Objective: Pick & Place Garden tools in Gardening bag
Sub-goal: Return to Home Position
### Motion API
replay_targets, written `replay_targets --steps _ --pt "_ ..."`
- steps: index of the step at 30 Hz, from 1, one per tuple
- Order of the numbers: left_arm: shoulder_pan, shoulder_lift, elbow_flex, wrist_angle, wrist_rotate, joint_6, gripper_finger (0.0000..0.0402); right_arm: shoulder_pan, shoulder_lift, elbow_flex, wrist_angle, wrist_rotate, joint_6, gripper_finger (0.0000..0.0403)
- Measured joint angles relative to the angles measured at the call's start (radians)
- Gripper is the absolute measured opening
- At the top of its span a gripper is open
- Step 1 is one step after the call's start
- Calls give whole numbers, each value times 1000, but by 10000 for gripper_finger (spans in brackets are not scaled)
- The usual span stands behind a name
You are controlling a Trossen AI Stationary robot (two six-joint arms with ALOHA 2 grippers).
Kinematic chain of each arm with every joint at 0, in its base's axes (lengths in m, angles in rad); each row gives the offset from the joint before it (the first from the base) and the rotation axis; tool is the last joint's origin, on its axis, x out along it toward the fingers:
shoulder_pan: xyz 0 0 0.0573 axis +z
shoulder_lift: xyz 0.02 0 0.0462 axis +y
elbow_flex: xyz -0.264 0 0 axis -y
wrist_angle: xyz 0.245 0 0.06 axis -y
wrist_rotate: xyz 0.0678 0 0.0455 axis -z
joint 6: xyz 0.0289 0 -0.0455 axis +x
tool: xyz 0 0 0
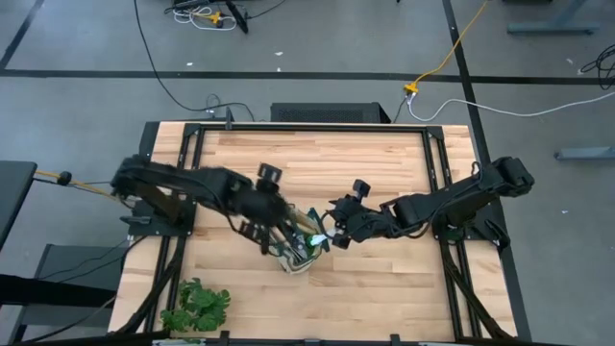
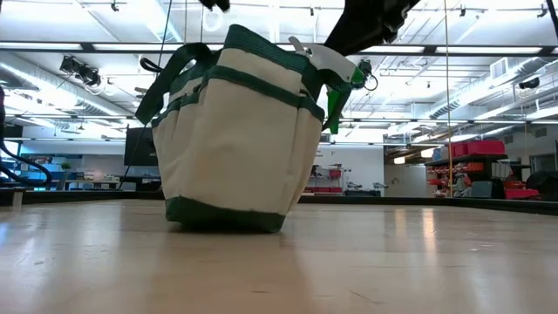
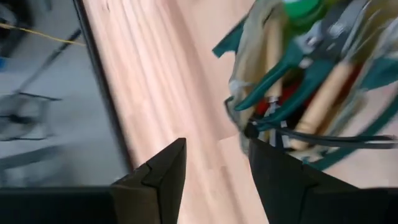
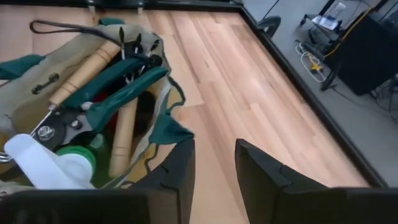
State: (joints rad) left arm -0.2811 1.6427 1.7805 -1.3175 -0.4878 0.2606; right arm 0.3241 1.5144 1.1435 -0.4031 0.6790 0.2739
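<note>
The beige gardening bag with green trim (image 1: 298,258) stands on the wooden table (image 1: 384,279) between my two grippers; it also shows in the low view (image 2: 235,139). Inside it lie two wooden-handled rakes (image 4: 81,74), the pruning shears (image 4: 62,127), the green spray bottle with its white nozzle (image 4: 43,165) and something red (image 3: 273,109). The nozzle sticks out over the bag's rim (image 2: 327,61). My left gripper (image 1: 273,202) is open just left of the bag, as its wrist view shows (image 3: 214,168). My right gripper (image 1: 327,235) is open just right of the bag and shows in its own wrist view (image 4: 214,168).
A leafy green plant (image 1: 197,306) sits at the table's near left corner. Bare wood lies to the right of the bag and toward the far edge. Black frame rails (image 1: 442,183) run along the table's sides.
</note>
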Motion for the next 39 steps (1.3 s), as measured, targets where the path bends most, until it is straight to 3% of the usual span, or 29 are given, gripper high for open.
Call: replay_targets --steps 4,10,14,22,31,39 --pt "35 -87 0 13 86 -44 181 1 -40 0 -12 2 -20 116" --pt "52 -199 -3 48 93 -72 181 23 -159 0 -56 51 -26 116" --pt "53 -296 -78 108 93 -99 181 52 -240 -14 -74 98 -47 116" --pt "53 -567 -433 327 94 -211 181 97 -450 -252 81 160 -25 116" --pt "48 -853 -858 749 93 -198 181 99 -671 -615 578 112 -187 116" --pt "48 -976 -1157 1014 100 -251 181 98 -763 -877 930 68 -185 116"
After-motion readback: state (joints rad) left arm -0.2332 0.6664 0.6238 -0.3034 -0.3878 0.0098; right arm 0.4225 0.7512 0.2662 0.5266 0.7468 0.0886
